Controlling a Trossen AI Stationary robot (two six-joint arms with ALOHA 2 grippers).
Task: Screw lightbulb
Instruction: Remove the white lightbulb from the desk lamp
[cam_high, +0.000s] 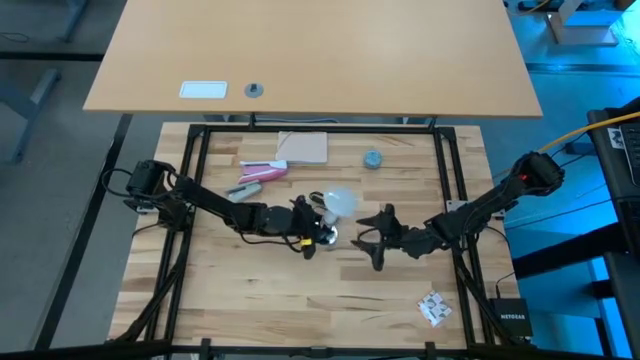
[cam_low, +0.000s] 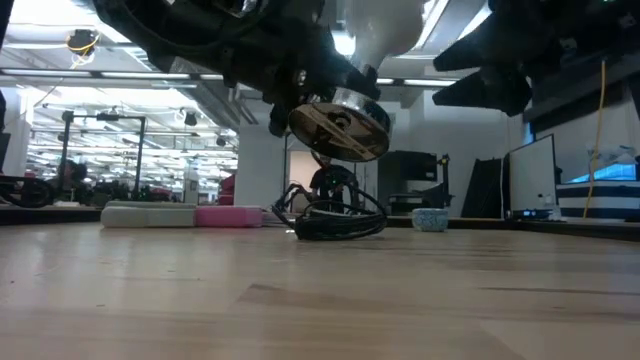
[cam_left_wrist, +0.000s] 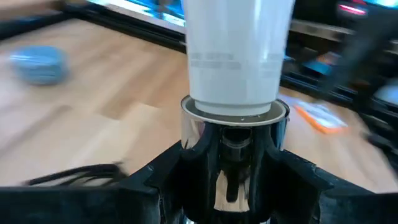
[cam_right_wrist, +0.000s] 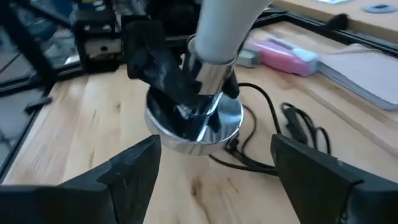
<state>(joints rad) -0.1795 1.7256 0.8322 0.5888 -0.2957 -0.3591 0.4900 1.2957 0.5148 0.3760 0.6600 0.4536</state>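
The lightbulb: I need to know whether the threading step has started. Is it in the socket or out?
In. The lightbulb stands with its base inside the silvery socket, which the left gripper holds; the right gripper is open, apart from it.

Left gripper (cam_high: 318, 238) fingers clamped mid-table, right gripper (cam_high: 372, 240) fingers spread, facing it

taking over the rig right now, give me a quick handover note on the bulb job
Left gripper: shut on the silvery socket, holding it above the table, black cord trailing down.
Right gripper: open, empty, just off the socket and facing it.
Lightbulb: seated in the socket, base inside the collar.
Done: bulb is in the socket.
Left: cannot tell if it is fully tight; check, then set the socket down.
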